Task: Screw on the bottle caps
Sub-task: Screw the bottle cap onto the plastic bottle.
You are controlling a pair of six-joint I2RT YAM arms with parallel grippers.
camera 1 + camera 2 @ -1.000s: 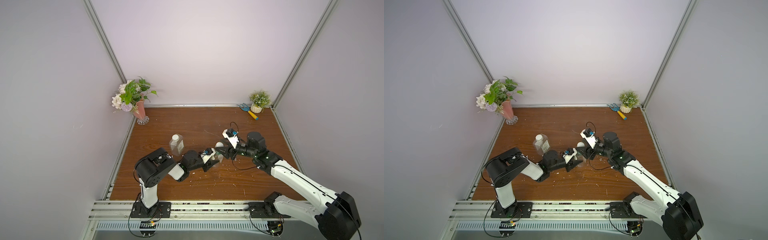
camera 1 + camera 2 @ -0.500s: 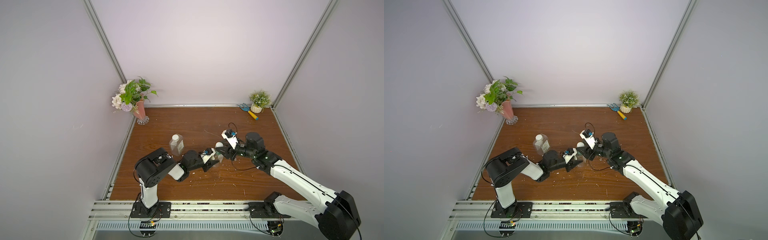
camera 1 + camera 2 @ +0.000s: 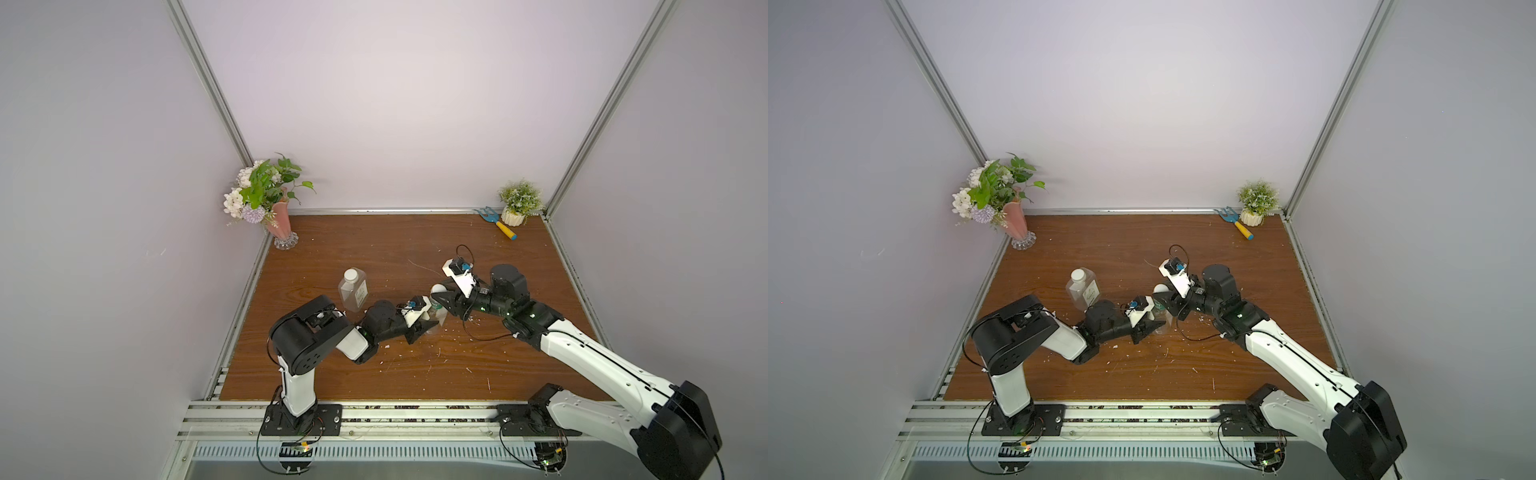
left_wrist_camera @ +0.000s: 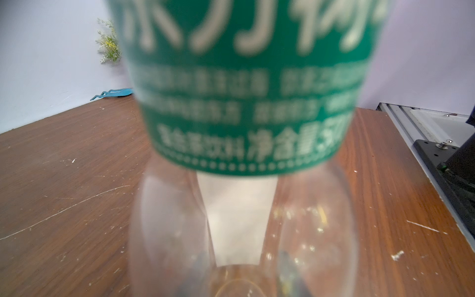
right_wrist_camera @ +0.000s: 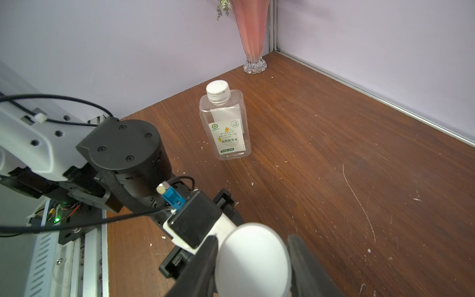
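Note:
The round bottle (image 4: 244, 90) with the green label stands near the table's middle, and my left gripper (image 3: 428, 322) is shut on its clear lower body (image 3: 438, 320). A white bottle cap (image 5: 253, 259) sits on its neck, showing in both top views (image 3: 437, 288) (image 3: 1159, 288). My right gripper (image 5: 253, 257) is shut on this cap, a black finger (image 5: 205, 257) against each side. The squarish bottle (image 5: 226, 128) with the white label stands alone to the left with its own white cap (image 5: 218, 88) on it, as both top views show (image 3: 353, 291) (image 3: 1082, 291).
A pink flower vase (image 3: 276, 216) stands in the back left corner. A small potted plant (image 3: 517, 203) and a blue-and-yellow toy rake (image 3: 496, 222) lie at the back right. White flecks litter the wooden table (image 3: 374, 374). A metal rail (image 3: 395, 415) runs along the front.
My right gripper's jaws have narrowed onto the cap on the round bottle. The left arm and both bottles have stayed put.

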